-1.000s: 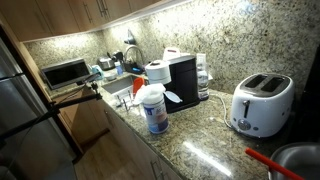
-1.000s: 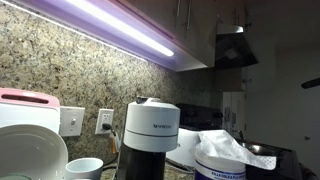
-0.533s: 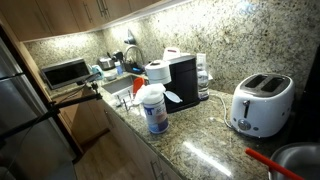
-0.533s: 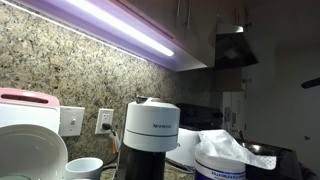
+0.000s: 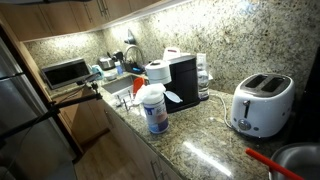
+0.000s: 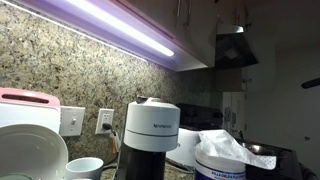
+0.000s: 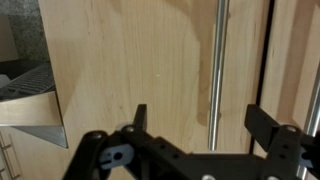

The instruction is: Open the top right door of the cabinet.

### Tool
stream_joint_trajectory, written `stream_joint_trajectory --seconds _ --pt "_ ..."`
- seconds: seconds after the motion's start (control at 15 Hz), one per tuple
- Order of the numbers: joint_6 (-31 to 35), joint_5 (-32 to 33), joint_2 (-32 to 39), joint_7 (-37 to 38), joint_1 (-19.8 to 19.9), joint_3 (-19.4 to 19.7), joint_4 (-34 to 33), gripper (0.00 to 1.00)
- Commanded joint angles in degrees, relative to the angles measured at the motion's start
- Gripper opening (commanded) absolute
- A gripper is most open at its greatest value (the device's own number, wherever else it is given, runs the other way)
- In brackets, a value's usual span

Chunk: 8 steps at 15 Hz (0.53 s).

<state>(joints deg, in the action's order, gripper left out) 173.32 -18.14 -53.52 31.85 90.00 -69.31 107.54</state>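
Observation:
In the wrist view the light-brown wooden cabinet door (image 7: 130,60) fills the frame, with a slim vertical silver bar handle (image 7: 217,60) on it. My gripper (image 7: 200,122) is open, its two black fingers standing either side of the handle's lower end, not closed on it. A second handle (image 7: 314,90) shows at the right edge past the door seam. In both exterior views the cabinet's underside and door fronts show; the gripper is out of those views.
Granite counter (image 5: 205,145) holds a white toaster (image 5: 260,103), a black coffee machine (image 5: 182,80), a wipes canister (image 5: 153,108) and a microwave (image 5: 65,72). A black range hood (image 6: 235,48) and under-cabinet light strip (image 6: 120,28) hang nearby.

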Motion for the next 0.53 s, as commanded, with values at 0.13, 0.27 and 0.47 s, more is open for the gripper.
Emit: stream_joint_trajectory --seconds 0.13,0.27,0.47 --pt "0.89 2.67 3.3 -0.74 5.98 -6.26 -4.81 1.0" --pt "1.35 2.56 3.47 -0.78 9.16 -8.62 -7.28 1.0" --pt "1.16 2.47 2.4 -1.09 13.22 -10.3 -10.59 1.0"
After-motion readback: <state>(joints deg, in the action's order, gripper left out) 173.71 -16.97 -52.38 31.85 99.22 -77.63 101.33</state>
